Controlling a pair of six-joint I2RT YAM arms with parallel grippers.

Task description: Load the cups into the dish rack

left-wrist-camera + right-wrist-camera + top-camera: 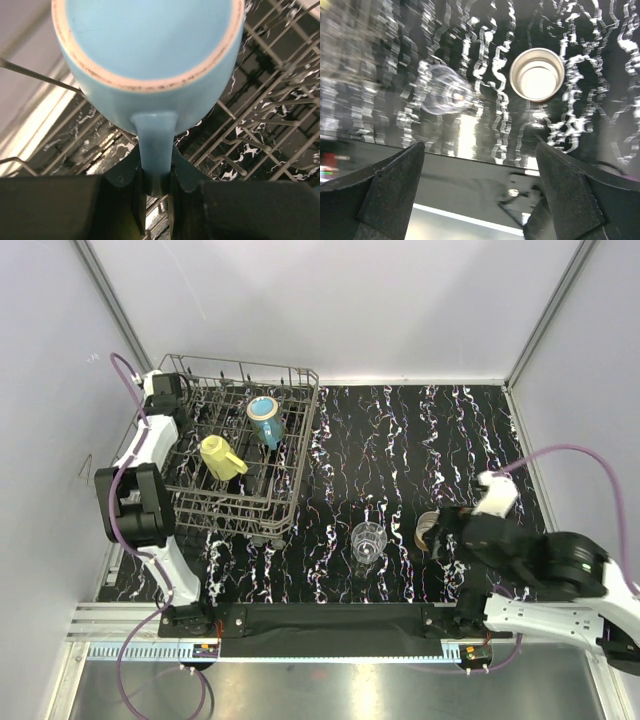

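Note:
The grey wire dish rack (300, 455) stands at the back left. My left gripper (157, 172) is shut on the handle of a light-blue mug (150, 60), held over the rack's wires (260, 125) with its base toward the wrist camera. From above, that mug (265, 422) is hidden under my left arm; another blue mug shows in the rack's back half. A clear glass tumbler (368, 542) and a shiny metal cup (427, 533) stand on the table at the front right. My right gripper (480, 170) is open and holds nothing, just short of the metal cup (537, 74) and the tumbler (445, 92).
A yellow mug (222, 457) lies in the rack's middle. The black marbled tabletop (420, 440) stretches right of the rack. Grey walls close in the back and sides. The black base bar (330, 618) runs along the near edge.

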